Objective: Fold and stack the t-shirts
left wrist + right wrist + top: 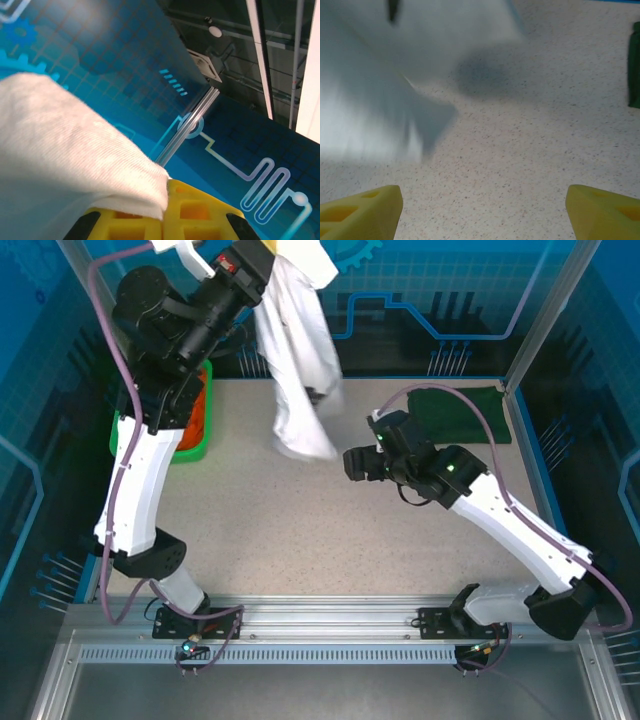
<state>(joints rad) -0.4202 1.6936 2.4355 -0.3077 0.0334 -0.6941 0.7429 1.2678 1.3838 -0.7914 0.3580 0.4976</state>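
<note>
The white t-shirt is plain, without print; the dark green t-shirt is likewise plain. The worktop is beige with fine dark speckles. The basket is bright green. The right end effector has yellow fingers. The blue walls carry pale circuit lines.

overhead down, left wrist up, all sharing white t-shirt

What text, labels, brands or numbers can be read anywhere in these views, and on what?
No legible text in any view.
Too small to read: red label on the left arm.
No words, just circuit lines and a gear graphic: blue backdrop.
</note>
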